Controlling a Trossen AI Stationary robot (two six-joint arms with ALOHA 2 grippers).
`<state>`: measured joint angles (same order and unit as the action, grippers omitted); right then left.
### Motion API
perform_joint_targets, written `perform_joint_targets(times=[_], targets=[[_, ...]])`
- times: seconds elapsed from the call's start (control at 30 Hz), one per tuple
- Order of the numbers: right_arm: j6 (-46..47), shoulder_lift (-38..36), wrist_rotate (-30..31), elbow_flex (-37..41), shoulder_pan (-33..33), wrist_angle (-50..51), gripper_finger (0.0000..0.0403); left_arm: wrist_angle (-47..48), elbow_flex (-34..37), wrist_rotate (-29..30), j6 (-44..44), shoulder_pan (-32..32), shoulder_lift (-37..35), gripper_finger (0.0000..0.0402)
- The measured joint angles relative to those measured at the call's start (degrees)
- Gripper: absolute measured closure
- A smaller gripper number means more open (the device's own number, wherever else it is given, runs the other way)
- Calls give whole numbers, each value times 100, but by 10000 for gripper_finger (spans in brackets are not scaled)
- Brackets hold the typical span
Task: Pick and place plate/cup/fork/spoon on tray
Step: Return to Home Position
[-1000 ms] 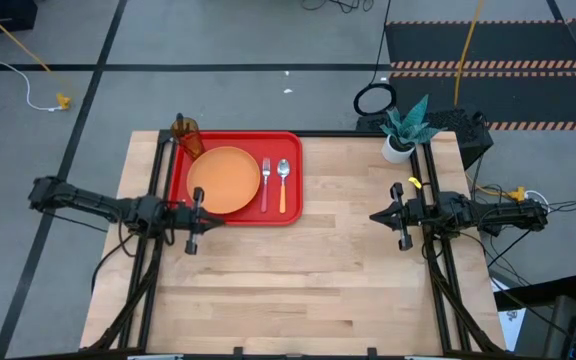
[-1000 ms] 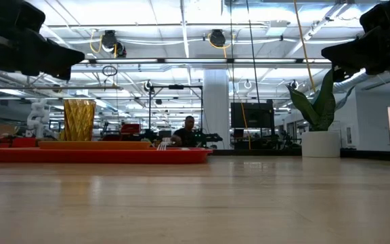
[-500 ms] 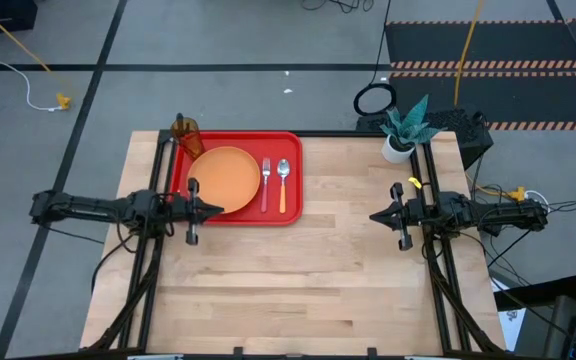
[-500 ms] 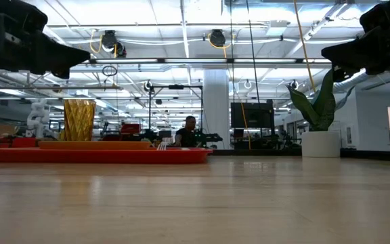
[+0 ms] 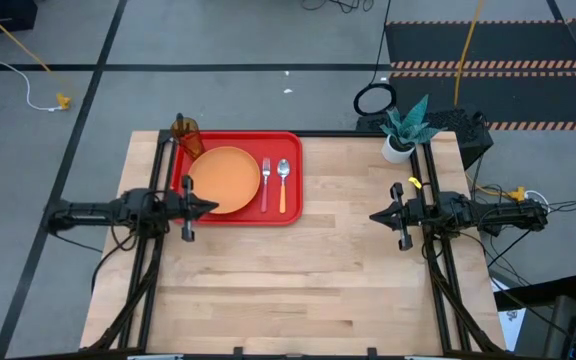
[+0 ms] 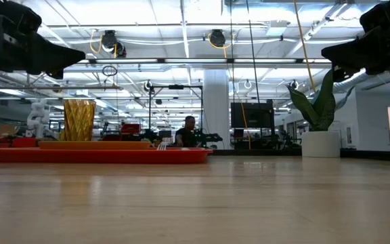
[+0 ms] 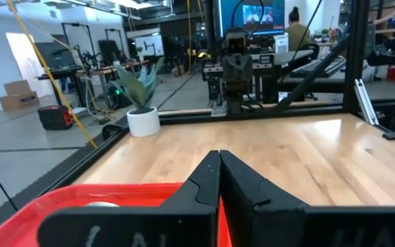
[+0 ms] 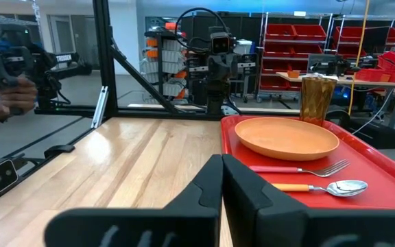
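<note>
The red tray point(image 5: 290, 170) lies at the table's far left. On it rest the orange plate point(image 5: 226, 179), the red-handled fork point(image 5: 265, 185) and the orange-handled spoon point(image 5: 283, 186); the amber cup point(image 5: 186, 133) stands at its far left corner. They also show in the right wrist view: plate point(image 8: 286, 136), fork point(image 8: 300, 169), spoon point(image 8: 321, 186), cup point(image 8: 318, 98). My left gripper point(image 5: 211, 207) is shut and empty above the tray's near left part, beside the plate. My right gripper point(image 5: 374, 215) is shut and empty at the table's right side.
A white pot with a green plant point(image 5: 401, 140) stands at the table's far right corner. Bare wood point(image 5: 308, 280) stretches between the two arms and toward the near edge. A person's hand point(image 8: 9, 96) shows in the room beyond the table.
My left gripper has moved toward the table's far edge and a little toward its left edge, from the plate's near side to the plate's left side, staying shut. The things on the tray have kept still.
</note>
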<state>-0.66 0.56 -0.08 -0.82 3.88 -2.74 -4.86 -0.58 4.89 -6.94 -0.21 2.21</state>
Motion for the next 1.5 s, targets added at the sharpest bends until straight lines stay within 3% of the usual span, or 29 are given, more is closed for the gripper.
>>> perform_joint_targets(times=[0.63, 0.97, 1.5], targets=[[-1, -2, -2, 0, -2, 0, 403, 349, -11, -17, 15, 147, -200, 398], [1, -1, -2, 0, -1, 0, 403, 360, -11, -15, -197, 149, -196, 375], [1, -2, -2, 0, 0, 0, 403, 201, 0, 13, -180, 147, -196, 397]])
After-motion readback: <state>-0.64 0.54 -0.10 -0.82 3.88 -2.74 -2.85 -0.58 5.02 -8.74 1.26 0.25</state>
